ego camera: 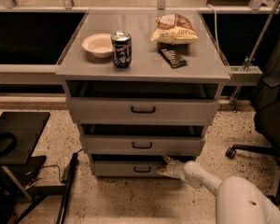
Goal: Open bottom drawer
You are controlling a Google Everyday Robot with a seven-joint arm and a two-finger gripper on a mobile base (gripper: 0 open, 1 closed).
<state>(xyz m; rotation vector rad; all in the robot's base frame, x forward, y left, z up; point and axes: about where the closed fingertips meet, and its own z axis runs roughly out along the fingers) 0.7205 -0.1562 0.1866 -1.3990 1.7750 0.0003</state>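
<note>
Your pincer (162, 166) sits low beneath the table's (144, 65) front edge, nearer its front right corner. It is against the right part of the bottom drawer (123, 168), with its fingers (165, 159) spread apart, gripping nothing, just right of the small dark handle (142, 169). That drawer is the lowest of three under the table, with a dark gap above its front.
</note>
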